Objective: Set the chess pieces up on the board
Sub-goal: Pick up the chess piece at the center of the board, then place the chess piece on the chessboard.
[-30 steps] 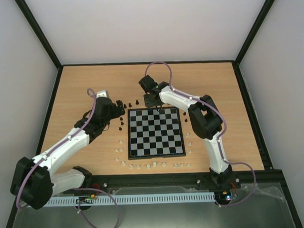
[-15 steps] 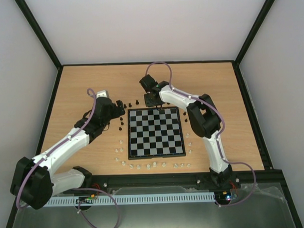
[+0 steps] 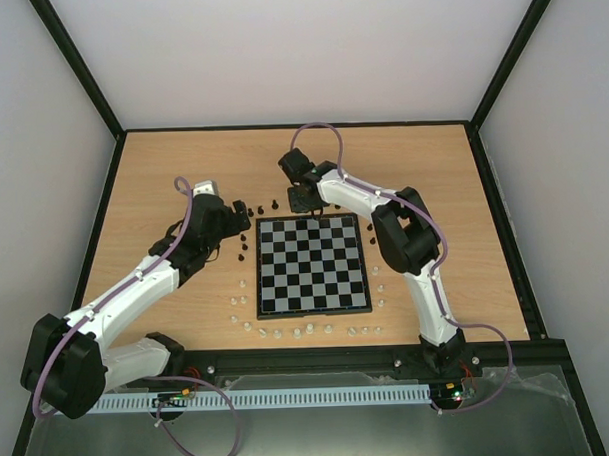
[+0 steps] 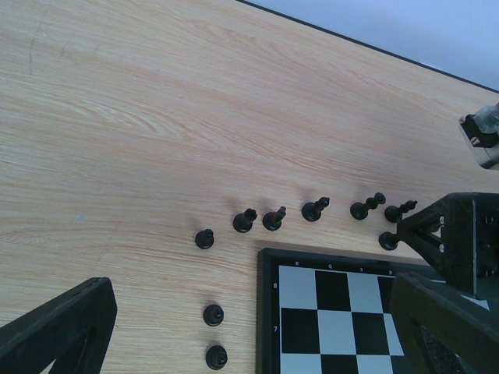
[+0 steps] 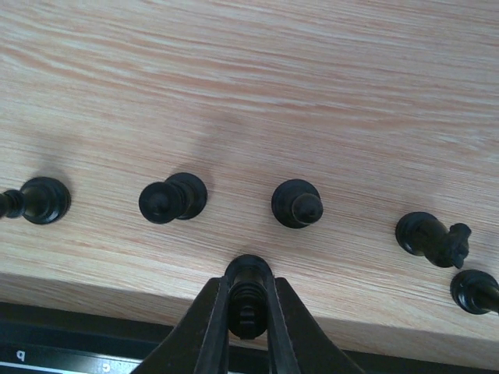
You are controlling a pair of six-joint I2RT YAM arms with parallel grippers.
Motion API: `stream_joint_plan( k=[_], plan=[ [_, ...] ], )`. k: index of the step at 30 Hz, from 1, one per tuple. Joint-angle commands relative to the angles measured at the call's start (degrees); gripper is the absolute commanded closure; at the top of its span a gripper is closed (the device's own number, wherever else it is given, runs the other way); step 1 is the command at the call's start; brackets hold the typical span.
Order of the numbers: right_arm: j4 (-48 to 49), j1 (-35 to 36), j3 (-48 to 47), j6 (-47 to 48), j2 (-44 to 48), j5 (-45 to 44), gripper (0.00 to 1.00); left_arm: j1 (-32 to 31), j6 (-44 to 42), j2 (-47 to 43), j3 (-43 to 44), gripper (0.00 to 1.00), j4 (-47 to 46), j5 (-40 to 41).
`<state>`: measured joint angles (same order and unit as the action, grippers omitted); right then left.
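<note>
table [image 3: 173,173]: light wood grain is running across it, and a thin black rail [image 3: 281,126] is edging it.
room: plain white walls [image 3: 298,48] are closing in the far side and both flanks, with black frame bars [image 3: 77,68] rising at the far corners.
board [image 3: 313,265]: is lying flat at the middle of the table, between the two arms.
black pieces [image 4: 316,209]: are standing in a loose row on the wood just beyond the board's far edge, with a few more off its far-left corner.
pale pieces [image 3: 278,332]: are lining the wood along the board's left and near edges.
right gripper [image 5: 249,280]: is reaching down at the board's far edge, its fingers clamping on the held piece.
held piece [image 5: 247,312]: is sitting between those fingers; it may be touching the wood, but the view is too tight to tell.
left gripper [image 3: 246,216]: is hovering by the board's far-left corner, its fingers standing wide apart.
</note>
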<state>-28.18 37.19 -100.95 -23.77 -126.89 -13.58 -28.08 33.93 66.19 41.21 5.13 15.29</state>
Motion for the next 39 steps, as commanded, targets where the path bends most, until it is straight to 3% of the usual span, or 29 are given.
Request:
stream_joint_plan(
  k=[1, 17, 39],
  plan=[
    [-3.00, -0.28, -2.31, 0.12, -1.44, -0.67, 0.89, 0.04, 0.06, -0.73, 1.62, 0.01, 0.81, 0.53],
    [-4.39, -0.36, -2.03, 0.91, 2.28, -1.80, 0.92, 0.04, 0.03, -0.28, 1.70, 0.01, 0.66, 0.62],
    [-8.41, 1.28, 5.18, 1.84, 10.09, -0.27, 0.92, 0.04, 0.06, -0.29, 1.61, 0.01, 0.50, 0.45]
  ],
)
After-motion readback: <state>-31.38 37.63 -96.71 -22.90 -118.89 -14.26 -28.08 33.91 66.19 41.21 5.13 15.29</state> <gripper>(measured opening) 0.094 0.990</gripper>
